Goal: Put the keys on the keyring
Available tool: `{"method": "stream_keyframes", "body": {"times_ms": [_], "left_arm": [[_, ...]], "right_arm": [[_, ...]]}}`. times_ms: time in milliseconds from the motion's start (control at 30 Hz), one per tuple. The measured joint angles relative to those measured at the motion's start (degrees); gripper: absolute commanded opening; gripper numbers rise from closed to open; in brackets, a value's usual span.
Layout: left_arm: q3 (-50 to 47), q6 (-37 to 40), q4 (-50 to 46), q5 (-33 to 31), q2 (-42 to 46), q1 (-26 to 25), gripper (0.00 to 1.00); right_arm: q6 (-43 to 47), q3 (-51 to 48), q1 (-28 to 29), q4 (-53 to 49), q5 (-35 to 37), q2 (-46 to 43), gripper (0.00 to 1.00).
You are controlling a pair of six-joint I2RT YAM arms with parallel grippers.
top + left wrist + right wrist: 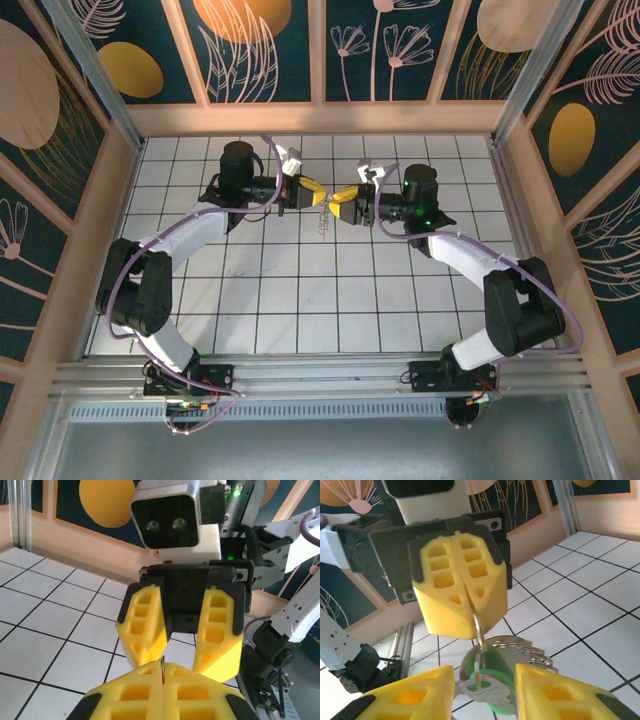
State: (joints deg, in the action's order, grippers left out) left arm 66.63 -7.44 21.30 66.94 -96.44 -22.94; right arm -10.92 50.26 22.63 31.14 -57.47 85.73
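Left gripper (470, 622) has its yellow fingers pressed tight together, pinching the thin silvery wire keyring (478, 640) near its top. The small silver key with the plain metal head (487, 687) dangles just below the left gripper. It looks threaded on the loop, but I can't swear to it. Right gripper (177, 662) faces the left gripper with its fingers spread either side of the key, gripping nothing. My worry is that the pinch is on a sliver of wire. A nudge from the right fingers could twist it loose, and the lot would drop onto the white tiled table (600, 605) below the left gripper.
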Motion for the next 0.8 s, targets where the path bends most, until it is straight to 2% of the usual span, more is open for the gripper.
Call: {"method": "stream_keyframes", "body": {"times_ms": [100,133,367,633,800], "left_arm": [[-0.02,-0.26,0.0,-0.15,0.02,0.0,0.0],[-0.02,-0.39,0.02,-0.57,0.02,0.0,0.0],[-2.75,-4.33,4.61,-3.45,0.31,0.0,0.0],[-9.07,-12.55,14.16,-9.16,1.57,0.0,0.0],[-10.47,-14.91,16.92,-12.17,1.97,-0.31,0.0]], "right_arm": [[0.15,0.26,0.24,0.02,0.42,0.68,0.04],[0.2,0.26,0.33,0.0,0.39,0.7,0.0],[1.9,0.28,1.42,-1.66,3.54,0.68,0.0],[5.05,0.57,6.75,-6.1,17.25,-0.07,0.0],[4.96,0.63,8.72,-5.97,24.5,-0.31,0.0]]}}
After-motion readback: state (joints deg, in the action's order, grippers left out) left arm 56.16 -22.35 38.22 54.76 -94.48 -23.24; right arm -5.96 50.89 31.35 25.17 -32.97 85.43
